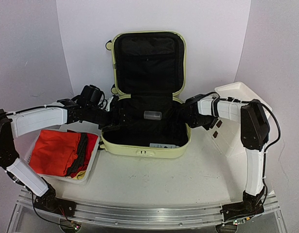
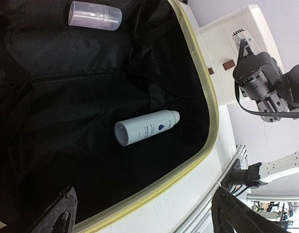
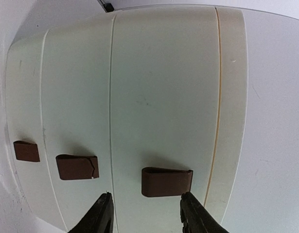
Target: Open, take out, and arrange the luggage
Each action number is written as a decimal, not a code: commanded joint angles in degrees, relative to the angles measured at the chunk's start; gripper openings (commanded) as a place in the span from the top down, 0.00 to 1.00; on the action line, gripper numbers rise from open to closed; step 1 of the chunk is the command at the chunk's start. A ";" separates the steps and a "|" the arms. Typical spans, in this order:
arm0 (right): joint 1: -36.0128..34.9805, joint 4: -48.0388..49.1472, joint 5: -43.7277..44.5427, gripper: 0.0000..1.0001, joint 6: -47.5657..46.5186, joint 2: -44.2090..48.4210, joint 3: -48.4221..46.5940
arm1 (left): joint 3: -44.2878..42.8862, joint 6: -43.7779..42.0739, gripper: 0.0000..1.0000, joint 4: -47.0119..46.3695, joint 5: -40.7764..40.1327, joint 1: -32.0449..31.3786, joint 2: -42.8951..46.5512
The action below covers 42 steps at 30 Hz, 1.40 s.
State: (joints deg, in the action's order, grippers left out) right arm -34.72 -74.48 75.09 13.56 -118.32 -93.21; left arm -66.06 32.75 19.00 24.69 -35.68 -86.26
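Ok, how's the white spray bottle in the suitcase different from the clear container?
The spray bottle is opaque white with a blue drop mark; the clear container is see-through, no label showing. The spray bottle is longer and slimmer, the clear container short and stubby. Both lie on their sides on the black lining of the luggage.

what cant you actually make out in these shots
- Spray bottle label: too small to read, left wrist view.
- Drawer box contents: its fronts hide them, right wrist view.
- Basket items beneath the orange cloth: covered, top view.
- Luggage lid pocket contents: hidden behind black lining, top view.
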 commanded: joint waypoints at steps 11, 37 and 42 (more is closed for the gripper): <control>1.94 -13.26 13.78 0.44 17.71 -6.18 -2.68 | 0.84 -1.55 0.02 -1.60 -0.59 0.08 3.02; -6.08 -20.21 5.59 1.00 22.61 -9.75 -14.04 | 0.64 -1.74 0.02 -1.60 -0.29 0.09 2.56; -10.24 -20.23 2.00 1.00 21.08 -11.06 -17.86 | 1.16 -1.55 0.02 -1.60 -0.25 0.09 2.87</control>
State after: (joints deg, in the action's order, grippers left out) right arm -40.97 -89.80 80.68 35.16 -127.74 -107.18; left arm -65.12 31.53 19.00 24.29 -35.68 -85.89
